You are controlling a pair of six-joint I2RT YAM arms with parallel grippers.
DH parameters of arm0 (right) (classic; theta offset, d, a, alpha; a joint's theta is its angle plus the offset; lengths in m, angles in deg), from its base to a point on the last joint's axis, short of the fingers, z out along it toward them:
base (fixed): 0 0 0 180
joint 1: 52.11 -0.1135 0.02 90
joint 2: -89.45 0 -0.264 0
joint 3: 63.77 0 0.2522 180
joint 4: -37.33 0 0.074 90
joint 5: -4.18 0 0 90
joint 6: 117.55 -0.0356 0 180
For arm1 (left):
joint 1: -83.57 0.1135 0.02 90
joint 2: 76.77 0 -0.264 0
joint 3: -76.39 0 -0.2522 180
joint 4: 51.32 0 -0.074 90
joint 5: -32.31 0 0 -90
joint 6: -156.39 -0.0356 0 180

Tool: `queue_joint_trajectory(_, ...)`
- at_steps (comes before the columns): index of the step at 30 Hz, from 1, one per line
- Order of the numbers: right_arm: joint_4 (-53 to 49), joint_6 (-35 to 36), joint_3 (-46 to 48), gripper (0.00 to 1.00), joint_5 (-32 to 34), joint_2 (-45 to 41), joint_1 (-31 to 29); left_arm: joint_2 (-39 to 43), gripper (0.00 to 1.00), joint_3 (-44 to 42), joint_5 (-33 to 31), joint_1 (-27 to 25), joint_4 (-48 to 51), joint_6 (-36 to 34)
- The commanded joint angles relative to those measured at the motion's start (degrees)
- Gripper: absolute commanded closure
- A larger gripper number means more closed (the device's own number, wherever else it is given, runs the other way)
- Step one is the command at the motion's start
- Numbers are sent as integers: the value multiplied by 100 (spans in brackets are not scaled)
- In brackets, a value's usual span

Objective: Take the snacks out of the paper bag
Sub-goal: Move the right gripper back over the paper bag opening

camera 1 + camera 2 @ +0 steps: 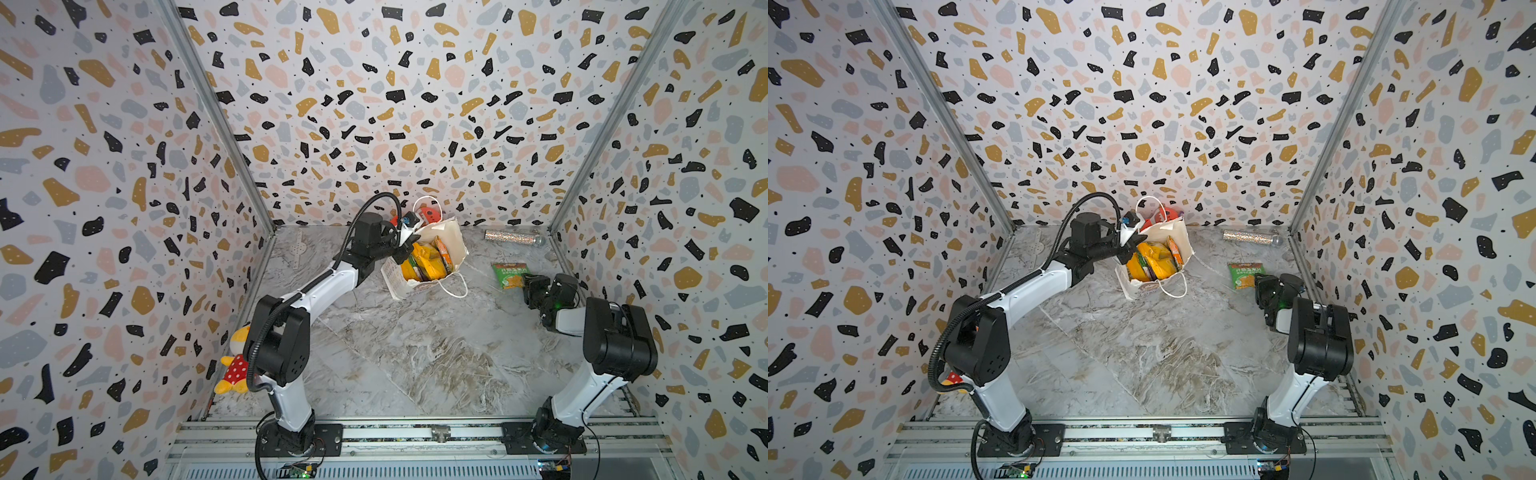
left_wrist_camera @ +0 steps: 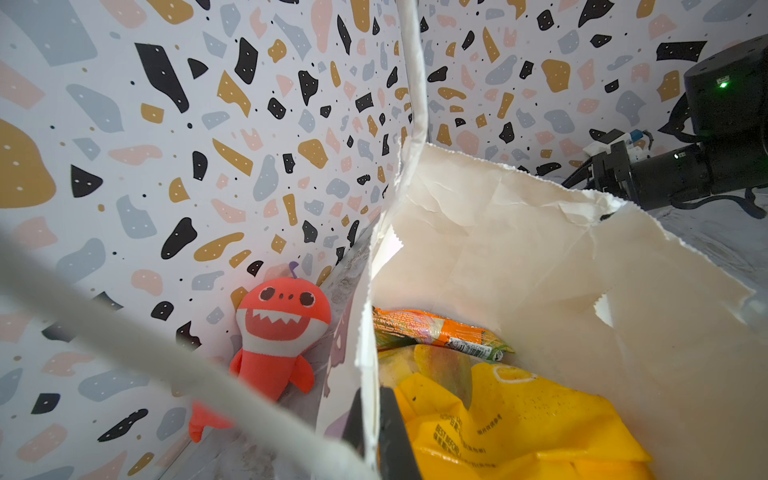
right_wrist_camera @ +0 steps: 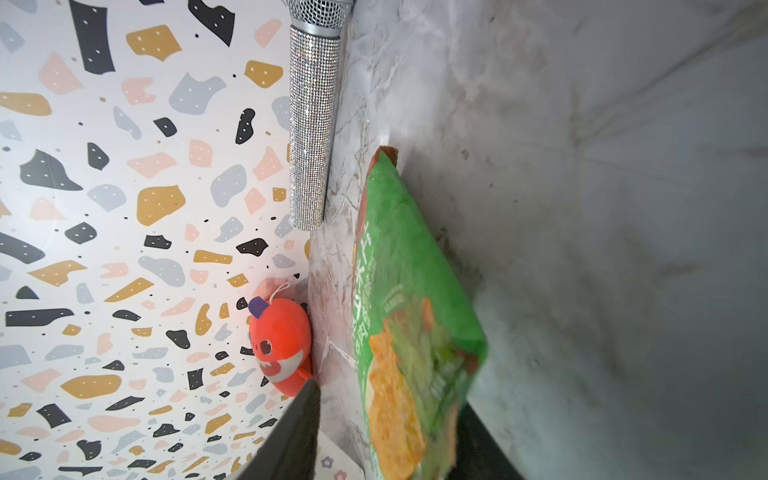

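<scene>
The white paper bag (image 1: pixel 446 245) (image 1: pixel 1177 232) stands at the back middle of the table with its mouth gaping. My left gripper (image 1: pixel 405 245) (image 2: pixel 371 399) is shut on the bag's back-left rim, one finger inside and one outside. Snacks fill the bag: a yellow packet (image 1: pixel 424 259) (image 2: pixel 519 415) and an orange one (image 2: pixel 432 328) show on top. A green packet (image 1: pixel 510 275) (image 3: pixel 407 291) lies on the table to the right of the bag. My right gripper (image 1: pixel 531 286) (image 3: pixel 390 399) is at its near edge, jaws apart, the packet's end between them with a gap on one side.
A red-orange shark plush (image 1: pixel 428 214) (image 2: pixel 282 328) leans on the back wall behind the bag. A glittery silver tube (image 1: pixel 513 239) (image 3: pixel 311 124) lies along the back wall at right. A yellow plush in a red dotted dress (image 1: pixel 235 370) sits by the left arm's base.
</scene>
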Motion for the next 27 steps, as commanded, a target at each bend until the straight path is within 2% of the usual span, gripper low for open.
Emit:
queue_joint_trajectory(1,-354,-114,30,50,-44,-420,74,215,100,-76,280,-56,-237,32)
queue_joint_trajectory(5,-704,-85,43,41,31,-717,91,217,100,-73,282,-56,-253,43)
queue_joint_trajectory(11,-172,-98,95,42,-484,-928,79,203,100,-82,327,-56,-265,69)
queue_joint_trajectory(13,-500,-71,-39,42,-648,-1023,65,223,100,-90,326,-56,-272,54)
queue_joint_trajectory(23,-927,79,95,41,-118,-1937,47,267,100,-139,300,-56,-277,39)
queue_joint_trajectory(25,-781,307,37,45,-115,-2007,-8,267,100,-130,321,-56,-271,40)
queue_joint_trajectory(27,-1228,1101,-425,50,-114,-2030,-211,267,100,-130,334,-57,-285,59)
